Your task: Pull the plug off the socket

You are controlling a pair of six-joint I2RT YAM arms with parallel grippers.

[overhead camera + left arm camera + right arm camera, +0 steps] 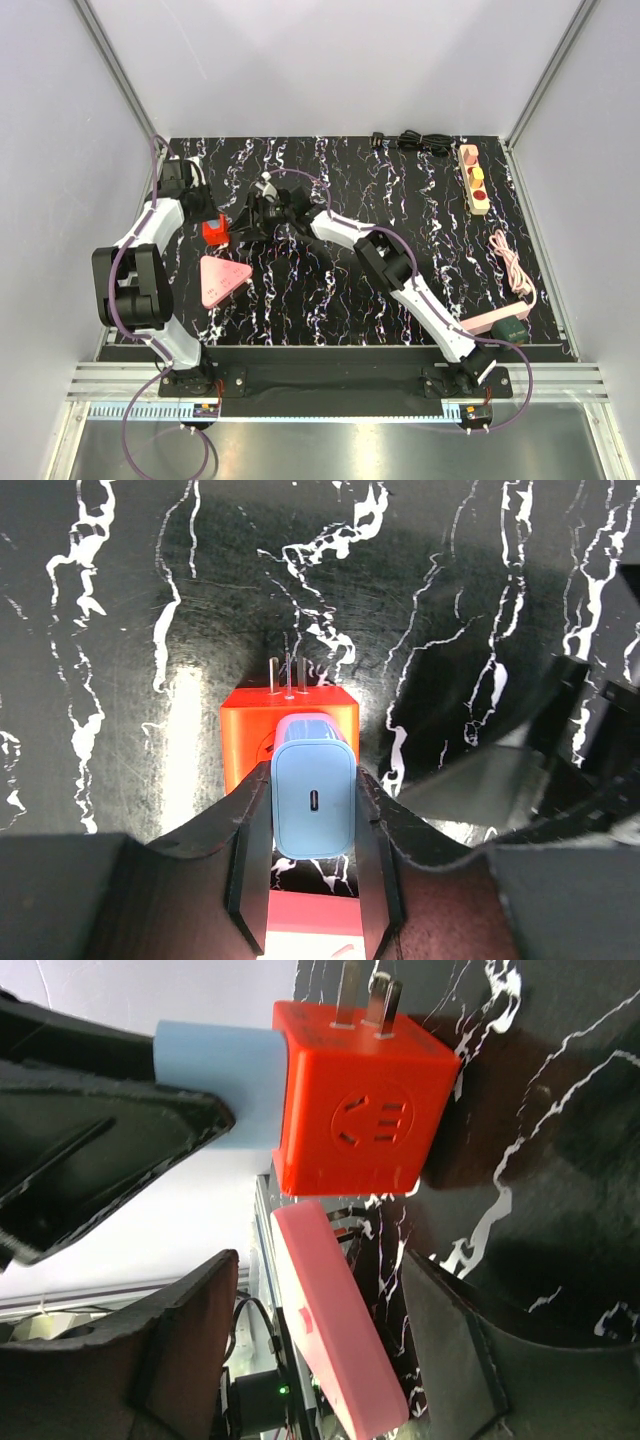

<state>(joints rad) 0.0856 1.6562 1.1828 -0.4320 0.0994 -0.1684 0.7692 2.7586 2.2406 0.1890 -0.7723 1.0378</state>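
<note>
With left gripper [313,780] clamped on blue charger [313,805] — right gripper [315,1310], jaws apart, should squarely pinch orange adapter cube [355,1110] at twelve o'clock.

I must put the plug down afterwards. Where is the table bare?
Bare: between the pink triangle and the right arm; also between that arm and the beige socket strip. Crowded: around the red cube, and the near right corner with the pink cable.

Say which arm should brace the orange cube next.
Right: the right claw is open, facing the orange cube, while the left claw is shut on the blue plug.
</note>
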